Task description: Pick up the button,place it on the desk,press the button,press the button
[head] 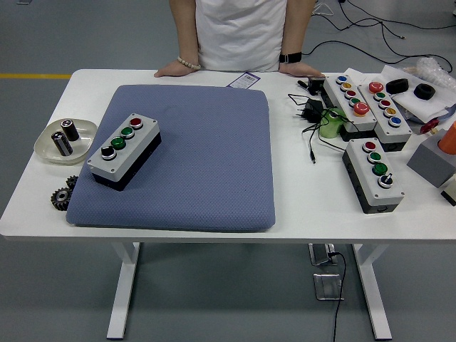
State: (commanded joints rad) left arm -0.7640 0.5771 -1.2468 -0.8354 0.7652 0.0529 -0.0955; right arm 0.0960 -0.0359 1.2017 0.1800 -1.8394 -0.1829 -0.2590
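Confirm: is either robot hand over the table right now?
No, neither robot hand shows; only the person's hands rest on the table's far edge.
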